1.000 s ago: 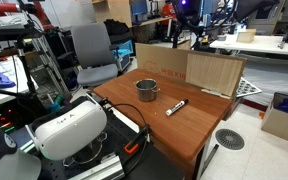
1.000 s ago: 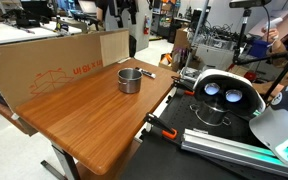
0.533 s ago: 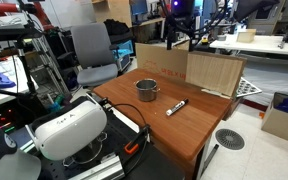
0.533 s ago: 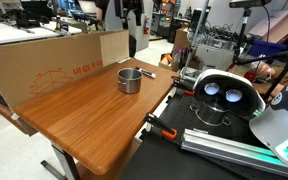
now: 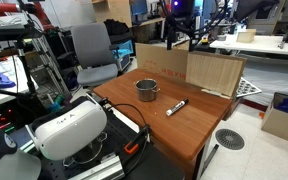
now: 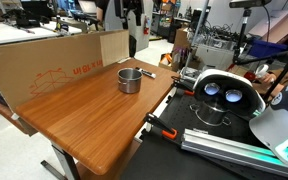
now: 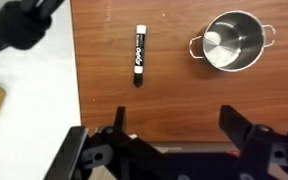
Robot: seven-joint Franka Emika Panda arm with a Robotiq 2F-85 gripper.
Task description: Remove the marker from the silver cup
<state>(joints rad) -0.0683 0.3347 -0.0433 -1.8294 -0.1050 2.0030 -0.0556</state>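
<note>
pose: I am hovering high over the table (image 7: 104,40) | gripper (image 7: 176,128): spread wide, holding nothing | marker (image 7: 140,68): lying flat on the wood, apart from the cup (image 7: 232,40) | cup: looking empty | task: removal seemingly done, nothing left

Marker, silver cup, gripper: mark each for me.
marker (image 7: 140,55), wrist view, middle of the barrel.
silver cup (image 7: 231,42), wrist view, inner floor.
gripper (image 7: 172,125), wrist view, midway between its fingertips.

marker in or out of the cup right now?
Out. In the wrist view the marker lies flat on the table, apart from the silver cup, whose inside shows bare metal.
</note>
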